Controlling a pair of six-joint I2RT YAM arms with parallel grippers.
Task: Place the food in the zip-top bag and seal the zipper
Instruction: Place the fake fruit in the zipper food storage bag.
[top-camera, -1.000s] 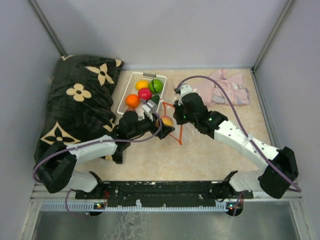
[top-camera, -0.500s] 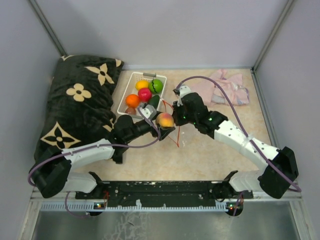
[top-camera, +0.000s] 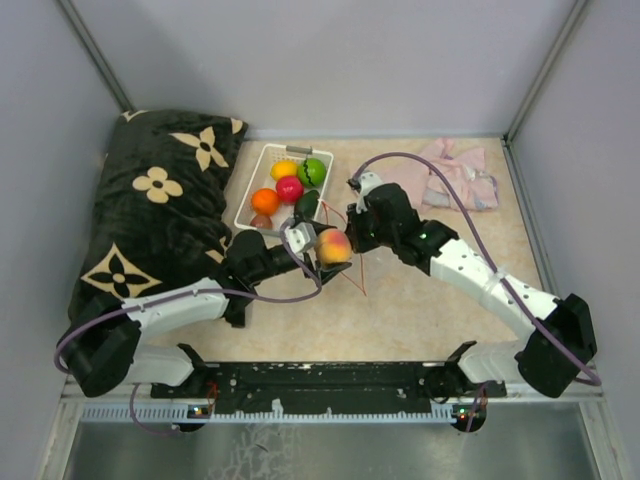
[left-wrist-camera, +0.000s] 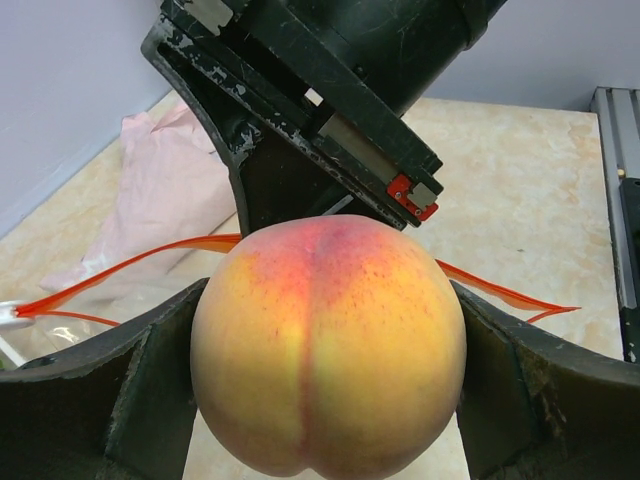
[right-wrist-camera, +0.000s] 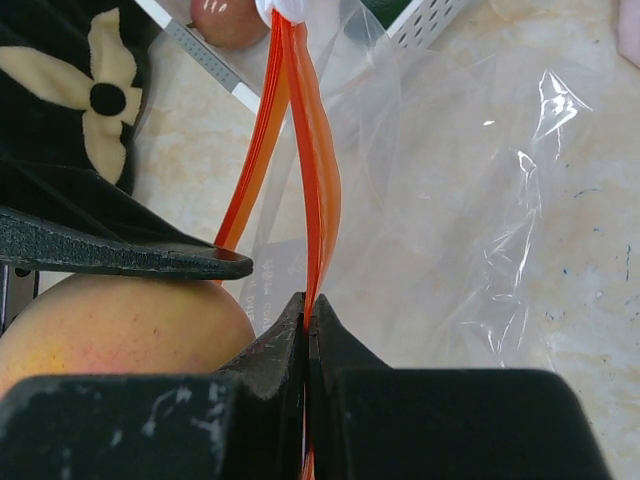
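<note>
Beige tabletop (top-camera: 420, 310), midway between its side edges: the zipper (right-wrist-camera: 315, 200) is pinched by the right gripper (right-wrist-camera: 308, 320) so the bag (right-wrist-camera: 450, 230) is held open. The peach (left-wrist-camera: 325, 340) is clamped in the left gripper (top-camera: 322, 248), likely for insertion.

The peach (left-wrist-camera: 325, 345) is smooth plastic with a soft satin sheen and fine red speckling. The left gripper (left-wrist-camera: 325, 390) has matt black fingers (left-wrist-camera: 110, 400), scuffed pale at the edges. The right gripper (right-wrist-camera: 308, 320) is the same matt black, flecked with white scratches. The zip-top bag (right-wrist-camera: 450, 200) is thin clear film, glossy and creased. Its zipper (right-wrist-camera: 318, 190) is shiny red-orange plastic. The basket (top-camera: 247, 203) is white slotted plastic, and the black flower-patterned blanket (top-camera: 160, 220) at the left of the top view looks plush.
</note>
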